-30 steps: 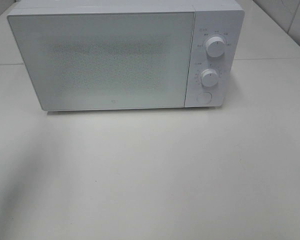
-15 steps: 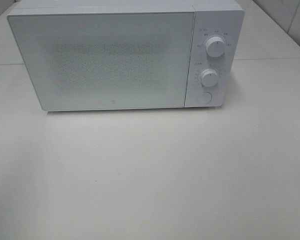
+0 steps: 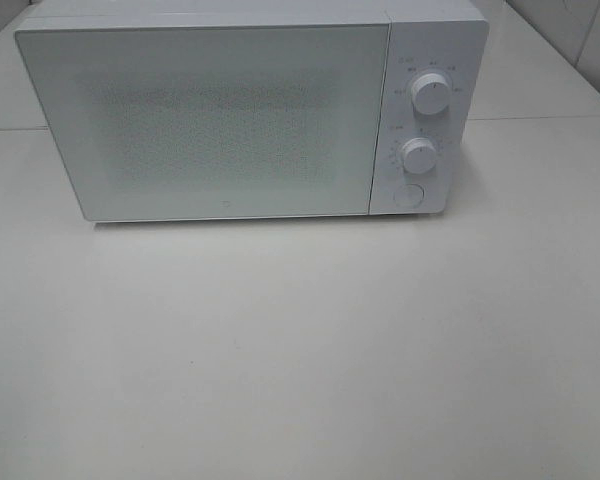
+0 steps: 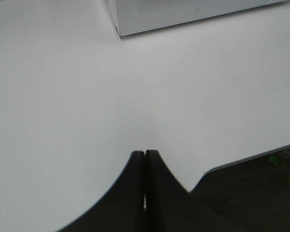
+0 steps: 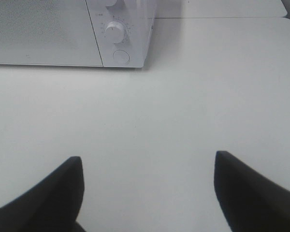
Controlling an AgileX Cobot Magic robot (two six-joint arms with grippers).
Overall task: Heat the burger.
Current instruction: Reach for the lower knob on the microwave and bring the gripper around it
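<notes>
White boxy microwave (image 3: 230,120) is sitting on the pale table (image 3: 300,350), with the left pincer (image 4: 145,152) facing it clamped empty, the right pincer (image 5: 147,154) gaping empty.

Nothing legible anywhere. Faint grey scale marks and tiny characters around the upper white round knob (image 3: 431,96) and the lower white round knob (image 3: 419,155) on the control panel of the white box-shaped microwave (image 3: 230,120), too small to read. Small grey logo mark (image 3: 227,209) low on the frosted door, near its bottom edge, equally unreadable.
</notes>
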